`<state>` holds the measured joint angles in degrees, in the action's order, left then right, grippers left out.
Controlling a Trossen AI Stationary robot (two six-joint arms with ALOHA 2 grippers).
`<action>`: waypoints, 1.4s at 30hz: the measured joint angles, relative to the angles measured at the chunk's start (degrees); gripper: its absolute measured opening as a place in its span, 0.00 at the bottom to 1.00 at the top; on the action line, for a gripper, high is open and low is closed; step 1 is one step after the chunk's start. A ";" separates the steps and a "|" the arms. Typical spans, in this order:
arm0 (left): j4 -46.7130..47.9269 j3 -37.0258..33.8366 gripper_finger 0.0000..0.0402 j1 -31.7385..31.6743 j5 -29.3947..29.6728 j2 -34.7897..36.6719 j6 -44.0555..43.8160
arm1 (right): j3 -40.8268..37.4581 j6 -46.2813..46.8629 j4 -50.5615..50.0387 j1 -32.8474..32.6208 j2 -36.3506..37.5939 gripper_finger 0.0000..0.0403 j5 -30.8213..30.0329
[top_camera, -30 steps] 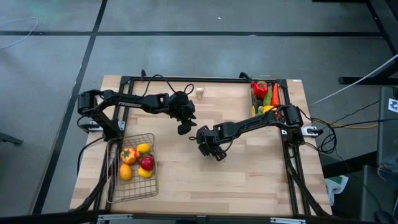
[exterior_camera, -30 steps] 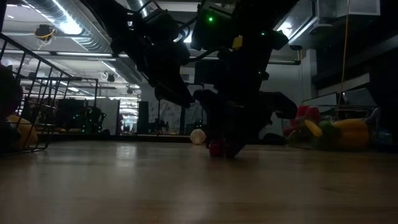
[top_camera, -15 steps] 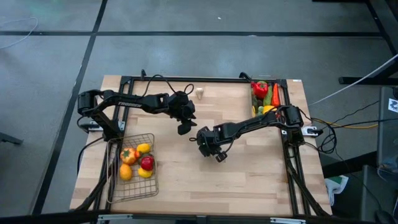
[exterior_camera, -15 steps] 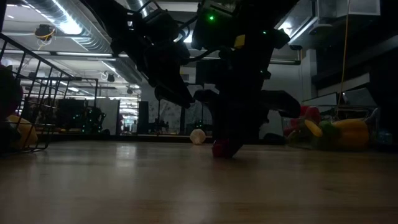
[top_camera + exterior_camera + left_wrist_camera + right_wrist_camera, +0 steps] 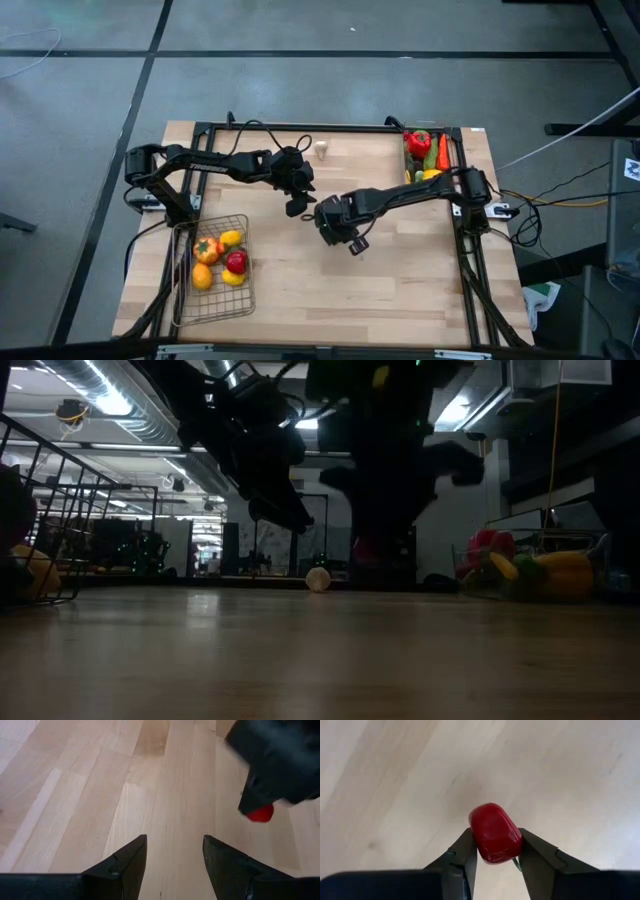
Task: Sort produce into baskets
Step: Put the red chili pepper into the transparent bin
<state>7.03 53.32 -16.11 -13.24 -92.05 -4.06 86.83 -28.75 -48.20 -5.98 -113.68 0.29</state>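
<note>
- Lifted off the table (image 5: 400,270) since a second ago: right gripper (image 5: 496,851), pinching red piece (image 5: 495,833).
- Unmoved: left gripper (image 5: 172,851), fingers apart, empty.

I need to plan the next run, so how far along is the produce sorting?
Mostly done, it seems. The rectangular wire-mesh basket holds red, orange and yellow fruits; the narrow clear plastic bin holds peppers and green pieces. In hand: the right hand, mid-table, grips a small red toy piece clear of the wooden table. Left: one small pale round piece near the far edge. The left hand is open, empty.
</note>
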 joint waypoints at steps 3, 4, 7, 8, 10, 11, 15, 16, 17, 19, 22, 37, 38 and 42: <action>0.03 0.00 0.47 -0.01 -0.02 0.00 -0.10 | 1.21 0.00 -3.90 0.00 1.37 0.31 -2.78; -0.06 0.00 0.47 0.00 -0.01 0.00 -0.08 | 1.35 0.00 -6.01 0.00 1.96 0.31 -3.90; -0.17 -0.36 0.47 -0.01 -0.02 0.00 -0.12 | 1.55 0.06 -10.83 0.16 4.16 0.31 -7.36; -0.11 -0.46 0.47 0.01 -0.02 0.00 -0.12 | 1.57 0.41 -12.64 0.38 4.94 0.31 -8.37; 0.02 -0.55 0.47 0.01 -0.02 0.00 -0.21 | 1.57 2.07 -15.64 1.15 6.55 0.31 -9.50; 0.00 -0.55 0.47 0.01 -0.02 0.00 -0.21 | 1.57 3.22 -17.44 1.63 7.33 0.31 -9.88; -0.12 -0.57 0.47 0.01 -0.02 0.00 -0.32 | 1.57 7.23 -23.12 4.59 11.11 0.31 -11.42; -0.13 -0.57 0.47 0.01 -0.02 0.00 -0.32 | 1.57 7.85 -24.22 5.55 11.99 0.31 -11.74; -0.13 -0.57 0.47 0.01 -0.02 0.00 -0.32 | 1.57 8.62 -24.87 6.53 12.96 0.31 -11.89; -0.13 -0.57 0.47 0.01 -0.02 0.00 -0.34 | 1.57 9.87 -25.99 8.56 14.70 0.31 -11.89; -0.19 -0.59 0.47 0.10 -0.02 0.00 -0.36 | 1.57 11.36 -27.50 11.72 17.52 0.31 -11.91; -2.16 -0.66 0.47 4.36 0.71 0.00 0.98 | -17.14 16.83 -23.62 23.69 37.74 0.31 -16.59; -3.11 -0.66 0.47 4.66 0.73 0.00 0.97 | -18.94 16.85 -23.02 24.42 39.12 0.31 -16.97; -6.91 -0.66 0.47 5.99 0.81 0.00 1.01 | -25.49 16.97 -20.89 27.30 43.20 0.31 -19.24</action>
<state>0.12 52.66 -10.12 -12.43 -92.05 -3.05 61.34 -11.78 -69.09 21.33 -70.49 -18.95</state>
